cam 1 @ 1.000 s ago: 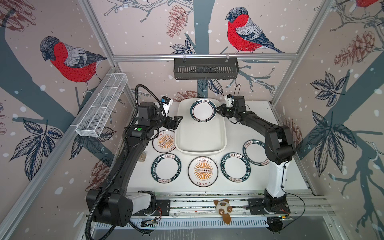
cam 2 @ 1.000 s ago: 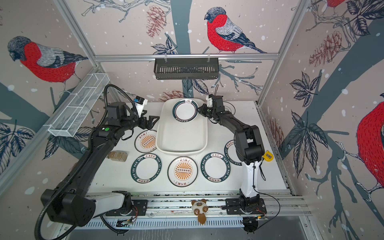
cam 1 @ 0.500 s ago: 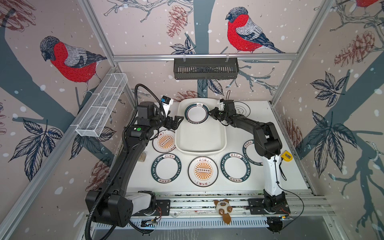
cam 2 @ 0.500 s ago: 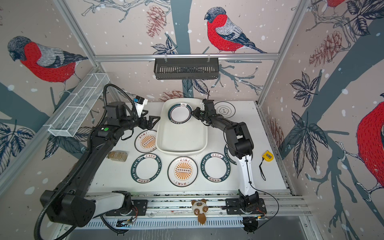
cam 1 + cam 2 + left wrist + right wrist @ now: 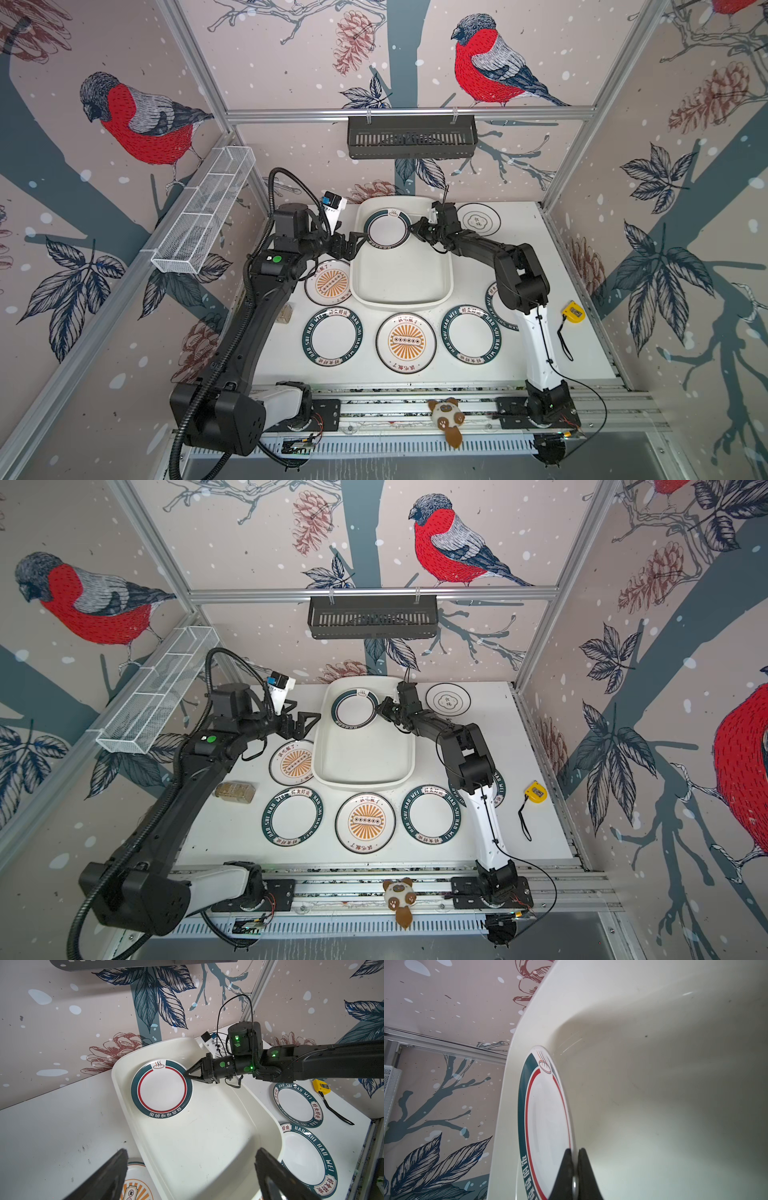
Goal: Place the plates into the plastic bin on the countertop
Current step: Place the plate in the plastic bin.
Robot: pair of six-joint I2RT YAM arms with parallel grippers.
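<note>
Right fingers (image 5: 564, 1172): pressing together on the rim of the green-rimmed plate (image 5: 546, 1115), whose edge is sitting between the two black tips.
Right gripper (image 5: 411, 227): reaching in over the right rim of the plastic bin (image 5: 401, 274) and pinching that plate by its right edge.
Green-rimmed plate: sitting inside the bin's far end, close to the far left wall, with its red ring and steam emblem facing up. I cannot tell whether it is resting on the bin floor.
Left fingers (image 5: 112, 1174): standing spread wide and gripping nothing.
Left gripper (image 5: 191, 1150): hanging at the bin's left rim and pointing across toward the pinched plate.
Left sunburst plate (image 5: 329, 283): lying on the countertop (image 5: 590, 357), just beside the bin's left wall.
Front sunburst plate (image 5: 406, 341): lying in front of the bin.
Lettered plates: two are flanking the front sunburst plate, the left lettered plate (image 5: 332, 336) and the right lettered plate (image 5: 471, 335). A third lettered plate (image 5: 491, 305) is showing partly from under the right arm.
Black-ringed plate (image 5: 478, 219): lying at the far right, just behind the right gripper.
Yellow tape measure (image 5: 572, 312): lying near the countertop's right edge.
</note>
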